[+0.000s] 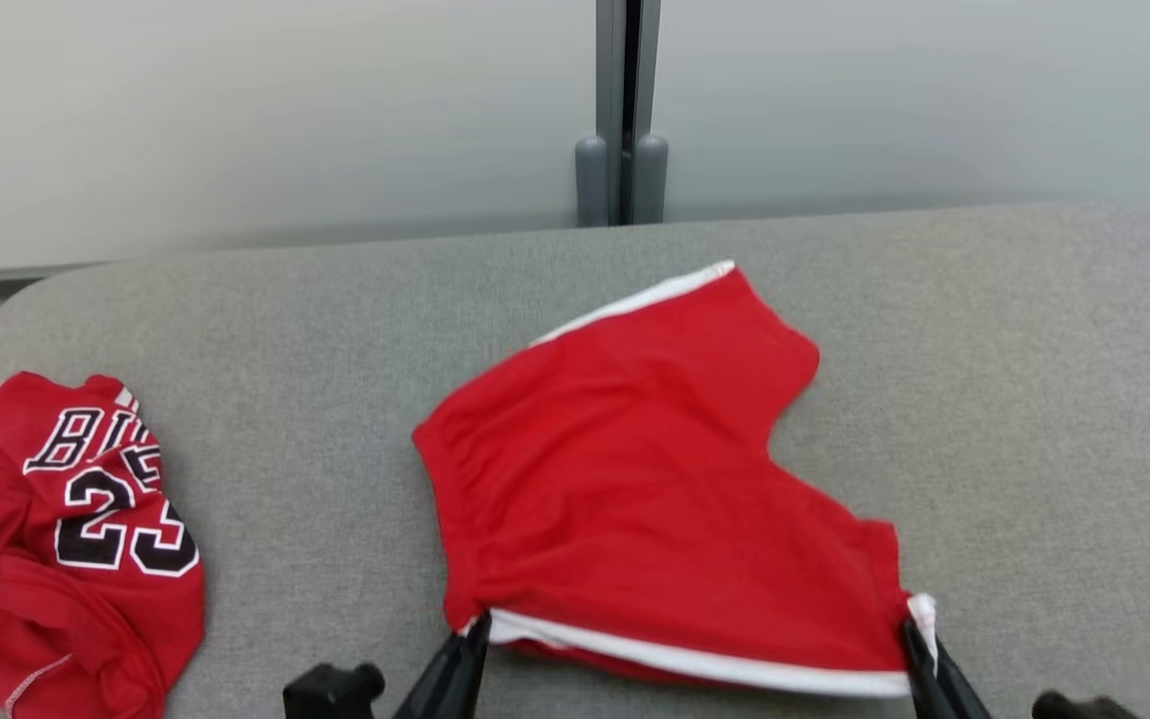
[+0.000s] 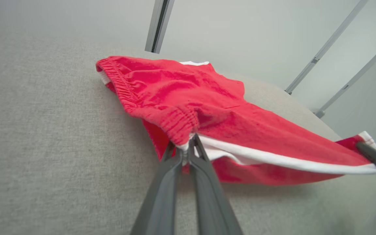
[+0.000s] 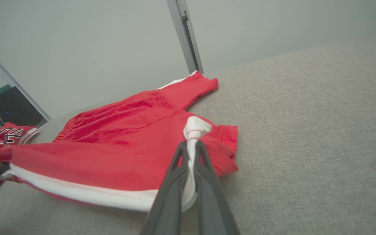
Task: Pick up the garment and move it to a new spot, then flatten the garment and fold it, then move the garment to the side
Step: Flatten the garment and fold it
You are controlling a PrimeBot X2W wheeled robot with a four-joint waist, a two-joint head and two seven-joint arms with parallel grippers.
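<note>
Across the middle of the grey cushion (image 1: 984,350) lie the red shorts (image 1: 625,479), waistband (image 1: 440,499) toward the robot's left and one leg reaching up toward the far edge. Their near side, trimmed with a white stripe (image 1: 695,659), is pulled taut and raised a little off the cushion between the two grippers. The left gripper (image 1: 470,639) is clamped on the shorts at the near end of the waistband, where the stripe begins, its fingers pressed together with cloth bunched between them. The right gripper (image 1: 919,639) is closed on the shorts at the other end of the stripe, at the leg hem, with white fabric poking out past its tips. Well apart, at the cushion's left end, sits a crumpled red jersey (image 1: 86,519) with black number 23. Pale wall panels (image 1: 236,100) and a grey post (image 1: 621,110) stand behind.
</note>
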